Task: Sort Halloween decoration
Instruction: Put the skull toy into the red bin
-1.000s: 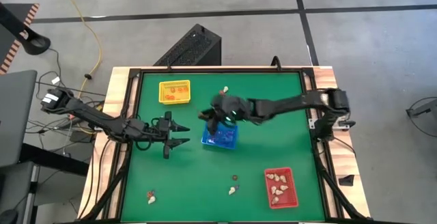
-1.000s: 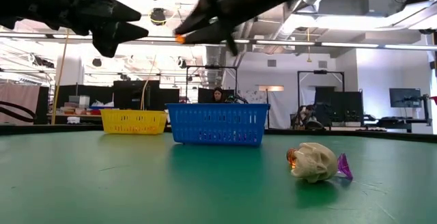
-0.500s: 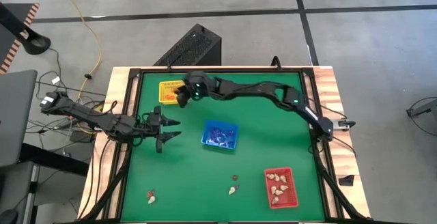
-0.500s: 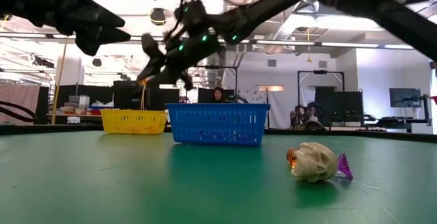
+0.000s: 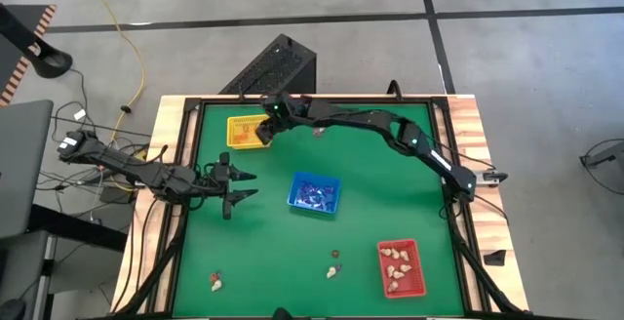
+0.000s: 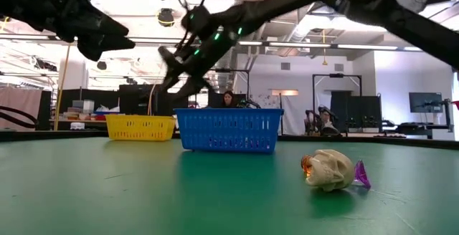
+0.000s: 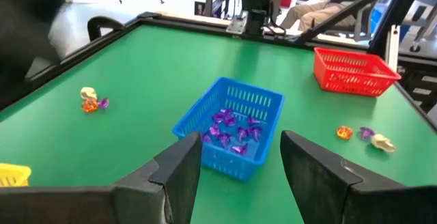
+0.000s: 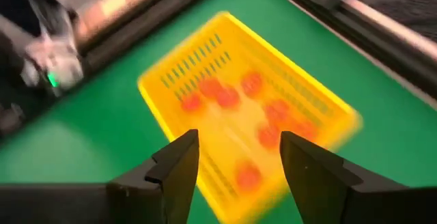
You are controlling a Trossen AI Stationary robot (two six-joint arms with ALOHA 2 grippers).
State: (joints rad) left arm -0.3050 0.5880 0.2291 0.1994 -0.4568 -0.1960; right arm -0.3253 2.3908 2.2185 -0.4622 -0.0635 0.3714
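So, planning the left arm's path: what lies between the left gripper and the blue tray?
Nothing: in the high view only bare green table separates the left gripper from the blue tray.

grey tiled floor (image 5: 507, 66) w/ yellow cable (image 5: 132, 42); bright ceiling strip lights (image 6: 373, 46); desks w/ monitors (image 6: 424, 102) behind.

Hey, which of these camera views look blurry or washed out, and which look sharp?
Right wrist view: the yellow tray and its orange trinkets are smeared by motion blur. Low view: the right arm is soft and dark against bright ceiling lights; the cream trinket is crisp. Left wrist view: sharp on the blue tray, overexposed in the room beyond. High view: evenly lit, no glare.
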